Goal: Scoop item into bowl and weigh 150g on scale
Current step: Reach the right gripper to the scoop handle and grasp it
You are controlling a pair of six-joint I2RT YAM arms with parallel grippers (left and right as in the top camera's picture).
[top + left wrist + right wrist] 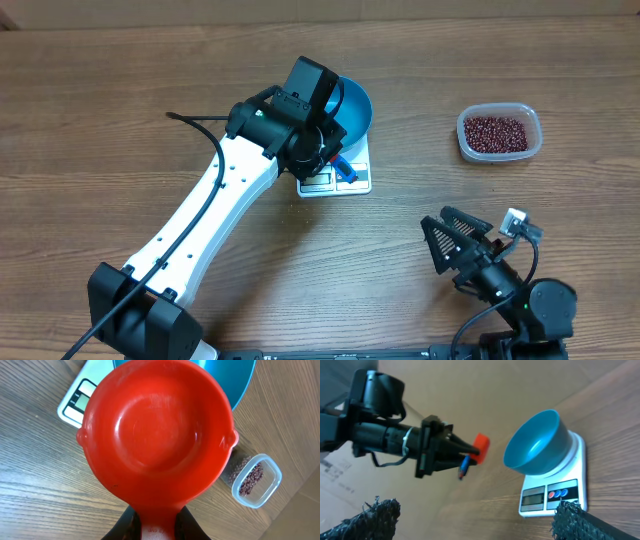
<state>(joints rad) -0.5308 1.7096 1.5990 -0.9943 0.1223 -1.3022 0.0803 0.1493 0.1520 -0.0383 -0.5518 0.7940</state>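
Left gripper (155, 529) pinching handle of empty red plastic scoop (157, 435), near round blue bowl (357, 108) on flat white scale (352, 182). Red-brown beans (497, 131) in clear tub (536, 140), upper right, well apart. Right gripper (458, 243) spread, lower right.

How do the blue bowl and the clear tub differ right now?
The blue bowl is round and sits on the scale; the clear tub is rounded-rectangular and sits on the table. The tub holds beans; the bowl shows none. Both stand upright, open-topped.

bowl (358, 105) on scale (352, 184) | beans (496, 131) in tub (538, 141), well apart | left arm (225, 190) over bowl
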